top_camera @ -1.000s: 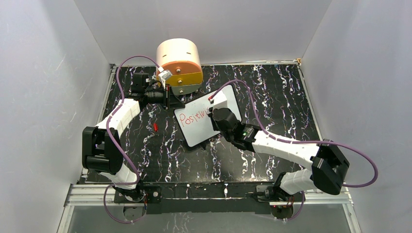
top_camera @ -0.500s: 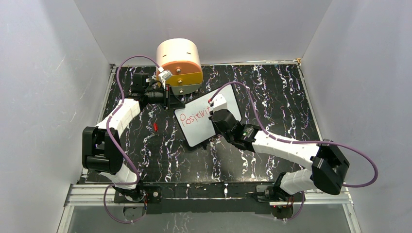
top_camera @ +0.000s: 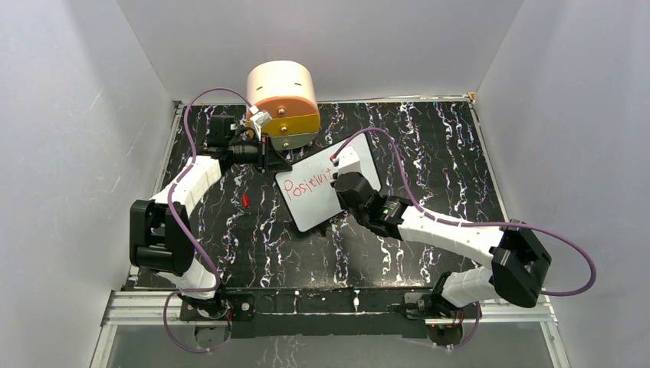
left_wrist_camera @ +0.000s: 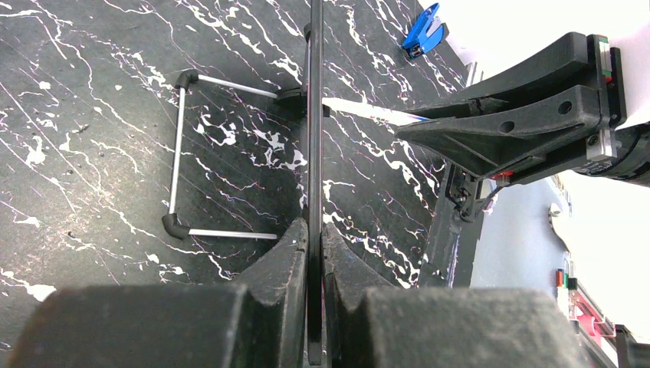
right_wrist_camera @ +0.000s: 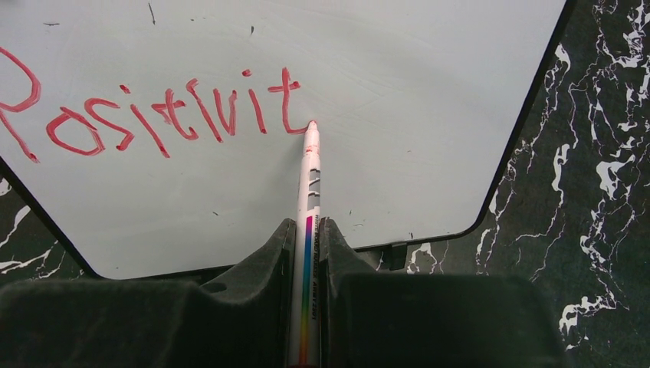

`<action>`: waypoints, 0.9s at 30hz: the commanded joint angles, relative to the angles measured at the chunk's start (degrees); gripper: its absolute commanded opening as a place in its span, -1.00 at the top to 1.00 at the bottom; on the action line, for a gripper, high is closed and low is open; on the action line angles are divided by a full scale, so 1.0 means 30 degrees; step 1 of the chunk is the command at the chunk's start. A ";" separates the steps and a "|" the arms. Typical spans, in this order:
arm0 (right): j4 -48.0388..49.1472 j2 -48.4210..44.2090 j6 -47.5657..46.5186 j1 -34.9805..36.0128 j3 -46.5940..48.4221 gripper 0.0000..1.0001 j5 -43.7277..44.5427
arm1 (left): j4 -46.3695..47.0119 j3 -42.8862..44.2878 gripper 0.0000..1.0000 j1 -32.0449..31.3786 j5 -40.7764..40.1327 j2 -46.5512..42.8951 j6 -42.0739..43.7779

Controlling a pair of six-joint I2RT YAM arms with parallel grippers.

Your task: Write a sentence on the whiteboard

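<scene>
Currently: whiteboard (top_camera: 310, 211) sits just in front of the round drawer unit (top_camera: 282, 96), on the arms' side. Left gripper (left_wrist_camera: 314, 230) clamps the board corner nearest that unit. Right gripper (right_wrist_camera: 308, 230) pinches a marker (right_wrist_camera: 310, 176), its tip touching the board right after the red sentence (right_wrist_camera: 170, 107), so far "Positivit". Wire stand (left_wrist_camera: 178, 153) behind the board, possibly propping it; unclear.
</scene>
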 commanded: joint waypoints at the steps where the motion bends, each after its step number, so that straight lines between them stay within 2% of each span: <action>1: 0.1751 -0.0880 -0.0177 -0.0136 0.0171 1.00 0.0384 | -0.1223 -0.0357 1.00 -0.0172 -0.1325 0.0414 0.0529; 19: 0.2714 -0.0166 -0.0619 -0.0573 0.0522 1.00 -0.0430 | -0.1214 -0.0351 1.00 -0.0172 -0.1270 0.0439 0.0534; 27: 0.1732 0.0165 -0.0240 -0.0602 0.0575 1.00 -0.0549 | -0.1206 -0.0326 1.00 -0.0172 -0.1237 0.0416 0.0530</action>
